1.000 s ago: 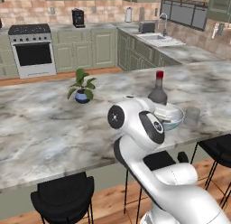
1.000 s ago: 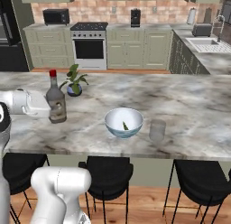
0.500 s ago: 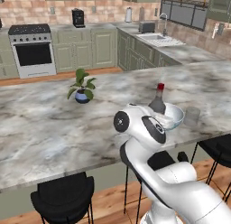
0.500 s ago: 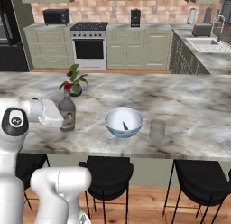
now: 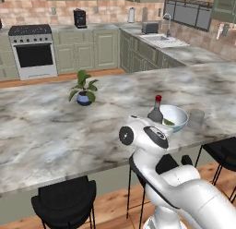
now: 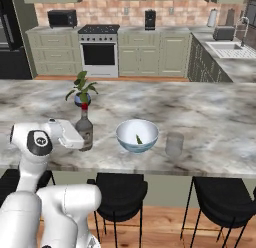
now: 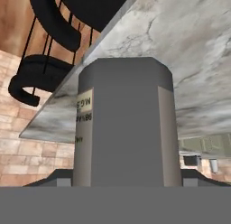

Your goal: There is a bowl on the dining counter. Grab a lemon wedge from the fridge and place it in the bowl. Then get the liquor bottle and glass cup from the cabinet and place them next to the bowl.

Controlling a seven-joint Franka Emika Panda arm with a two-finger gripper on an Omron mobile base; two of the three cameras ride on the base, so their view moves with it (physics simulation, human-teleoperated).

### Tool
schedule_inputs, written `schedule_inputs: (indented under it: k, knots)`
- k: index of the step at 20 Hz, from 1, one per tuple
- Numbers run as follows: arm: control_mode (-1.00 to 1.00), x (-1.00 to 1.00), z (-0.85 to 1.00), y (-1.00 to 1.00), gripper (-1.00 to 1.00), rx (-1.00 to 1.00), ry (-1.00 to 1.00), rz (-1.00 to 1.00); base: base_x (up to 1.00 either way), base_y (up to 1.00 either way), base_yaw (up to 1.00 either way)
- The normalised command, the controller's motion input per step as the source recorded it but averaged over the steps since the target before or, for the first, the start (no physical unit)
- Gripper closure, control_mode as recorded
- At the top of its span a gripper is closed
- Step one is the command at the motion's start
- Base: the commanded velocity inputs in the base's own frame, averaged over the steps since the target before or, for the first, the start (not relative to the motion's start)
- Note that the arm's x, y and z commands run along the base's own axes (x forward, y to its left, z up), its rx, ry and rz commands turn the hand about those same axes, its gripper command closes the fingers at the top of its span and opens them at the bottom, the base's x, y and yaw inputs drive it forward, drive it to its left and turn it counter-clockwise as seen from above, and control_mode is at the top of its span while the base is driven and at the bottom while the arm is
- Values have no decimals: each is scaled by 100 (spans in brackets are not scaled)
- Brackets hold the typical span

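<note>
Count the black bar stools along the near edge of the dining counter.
3 in the right base view: one below the bowl, one to its right, one partly behind the arm. Others may be hidden.

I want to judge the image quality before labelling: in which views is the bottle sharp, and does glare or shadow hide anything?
Right base view: liquor bottle fairly sharp, light flat, no glare. Left base view: bottle's lower part hidden by the arm, bowl clear. Hand view: bottle very close, label text blurry, counter evenly lit.
</note>
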Motion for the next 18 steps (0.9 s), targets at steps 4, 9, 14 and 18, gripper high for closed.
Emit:
schedule_inputs:
  k: [4,9,14,18]
  knots:
    - [-100,60,-53,0,100,0,0,1,0,0,0]
    - [-100,52,-44,0,100,0,0,0,0,0,0]
    - [-100,47,-41,2,100,0,0,0,0,0,0]
    - [-100,29,-31,1,100,0,0,0,0,0,0]
